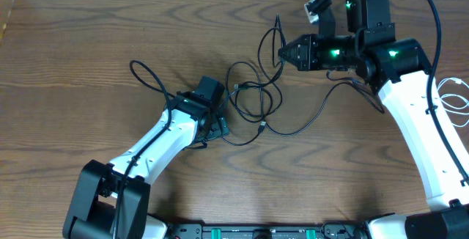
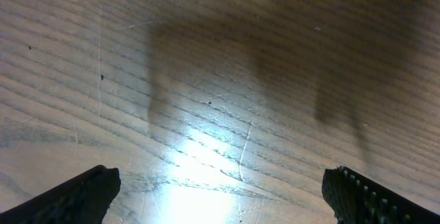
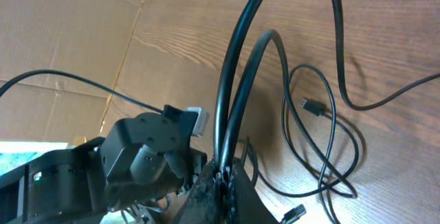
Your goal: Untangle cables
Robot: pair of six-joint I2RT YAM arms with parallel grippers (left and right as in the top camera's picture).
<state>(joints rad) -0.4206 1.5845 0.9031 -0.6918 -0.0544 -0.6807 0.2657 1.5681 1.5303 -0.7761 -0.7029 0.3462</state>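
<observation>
Black cables (image 1: 253, 96) lie in tangled loops at mid-table. My right gripper (image 1: 282, 52) is shut on a doubled strand of black cable (image 3: 237, 93), pinched between its fingertips (image 3: 223, 176) and arching up from them. Small plug ends (image 3: 313, 107) (image 3: 295, 214) rest on the wood. My left gripper (image 1: 215, 118) points down at the table just left of the tangle. It is wide open (image 2: 220, 196), with only bare wood between its fingers (image 2: 82, 193). A white cable (image 1: 454, 96) lies at the right edge.
The wooden table (image 1: 88, 34) runs to a white strip along the back. The right arm's thick black wire (image 1: 432, 19) arcs over its wrist. In the right wrist view, the left arm's gripper body (image 3: 148, 152) sits close beside my right fingers, with cardboard (image 3: 62, 52) beyond.
</observation>
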